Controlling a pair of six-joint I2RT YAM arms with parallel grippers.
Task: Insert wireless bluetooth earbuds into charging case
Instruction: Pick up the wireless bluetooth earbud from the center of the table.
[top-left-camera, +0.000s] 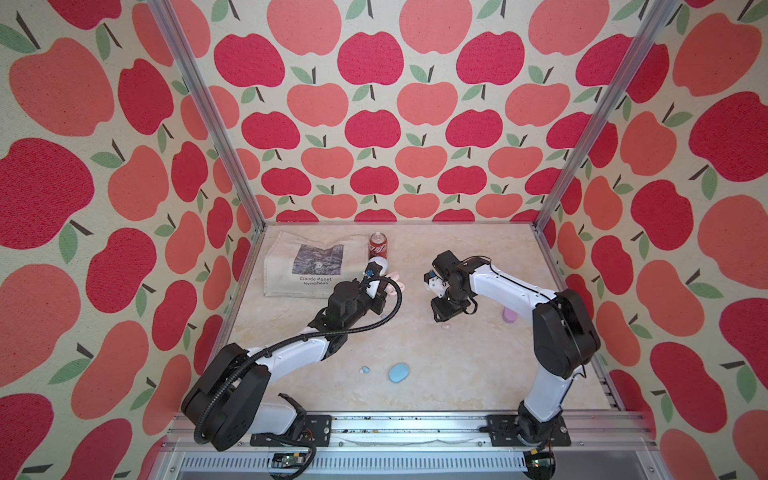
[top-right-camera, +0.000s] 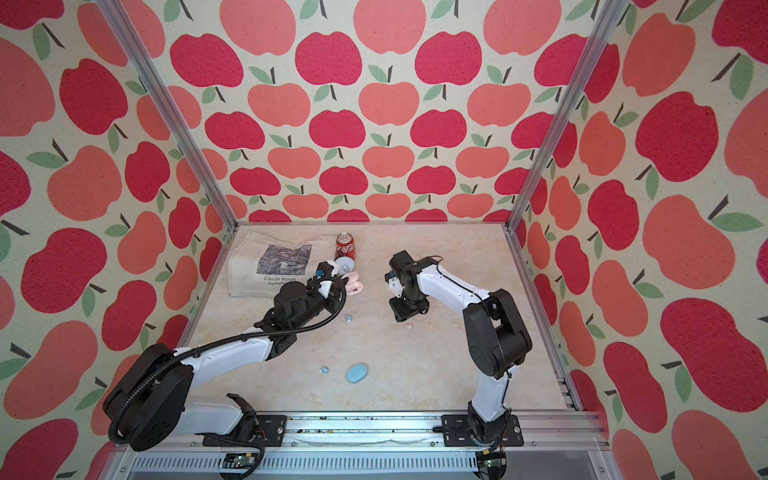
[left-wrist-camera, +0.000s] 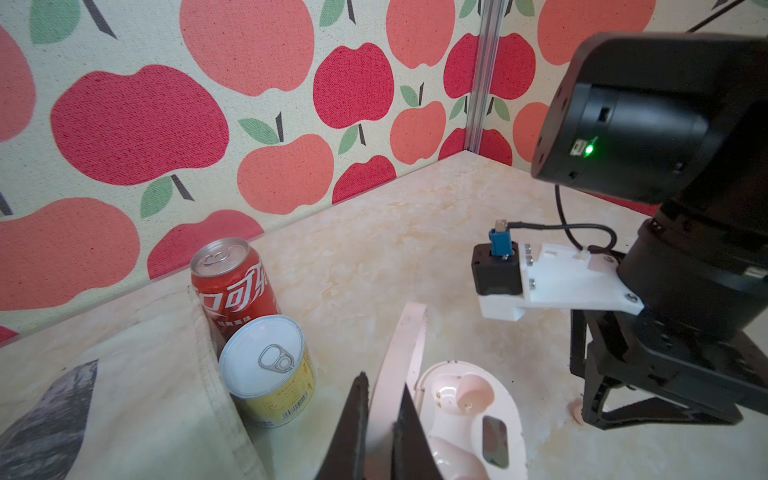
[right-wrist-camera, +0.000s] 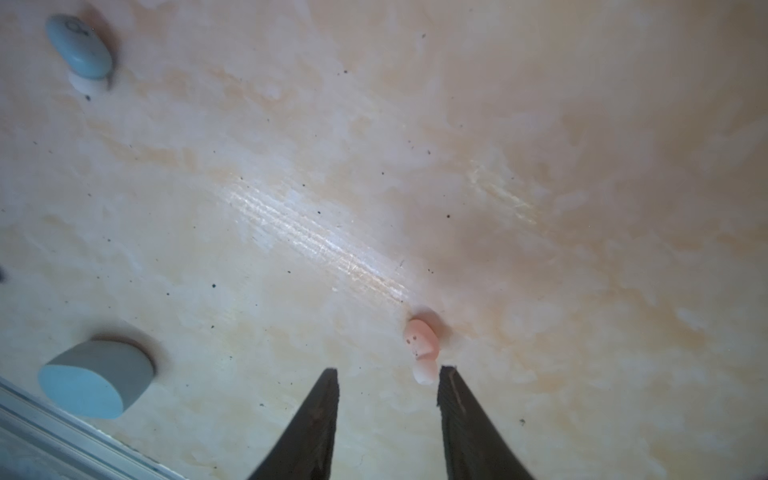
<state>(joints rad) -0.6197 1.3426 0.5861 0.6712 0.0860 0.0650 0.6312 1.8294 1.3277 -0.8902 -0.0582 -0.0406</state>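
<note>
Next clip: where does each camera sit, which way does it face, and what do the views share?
Both top views: high over the front rail, looking down at the table and back wall; left arm and right arm show whole.
Left wrist: low, facing the back corner; left gripper shut on the pink case lid, right arm opposite.
Right wrist: looking straight down; open right gripper, pink earbud just off one fingertip.
Shared: that earbud shows in all four; the blue case in right wrist and top views.
</note>
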